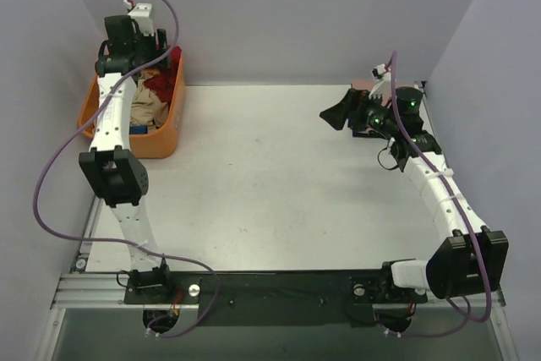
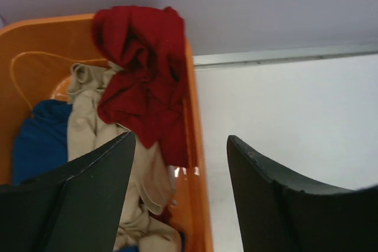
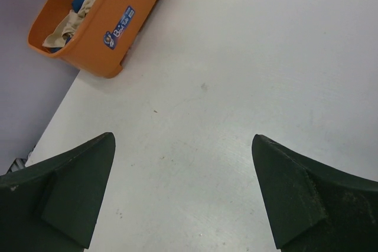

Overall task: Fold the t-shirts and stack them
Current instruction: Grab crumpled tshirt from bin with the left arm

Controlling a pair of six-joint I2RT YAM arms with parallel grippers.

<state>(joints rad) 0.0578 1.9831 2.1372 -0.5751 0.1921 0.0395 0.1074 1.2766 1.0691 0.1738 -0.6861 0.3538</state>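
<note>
The t-shirts lie crumpled in an orange basket (image 2: 199,175) at the table's back left. A dark red shirt (image 2: 144,69) hangs over the basket's right rim, above a beige shirt (image 2: 88,116) and a blue one (image 2: 41,140). My left gripper (image 2: 181,138) hovers open just over that rim, one finger over the beige cloth and the other over the table; nothing is held. From above, the red shirt (image 1: 172,73) shows beside the left wrist. My right gripper (image 3: 183,137) stands open and empty above bare table at the back right (image 1: 340,112).
The basket (image 1: 165,137) sits against the left wall, and the right wrist view shows it (image 3: 118,33) far off. Grey walls close the back and both sides. A small pinkish patch (image 1: 361,84) shows behind the right wrist, mostly hidden.
</note>
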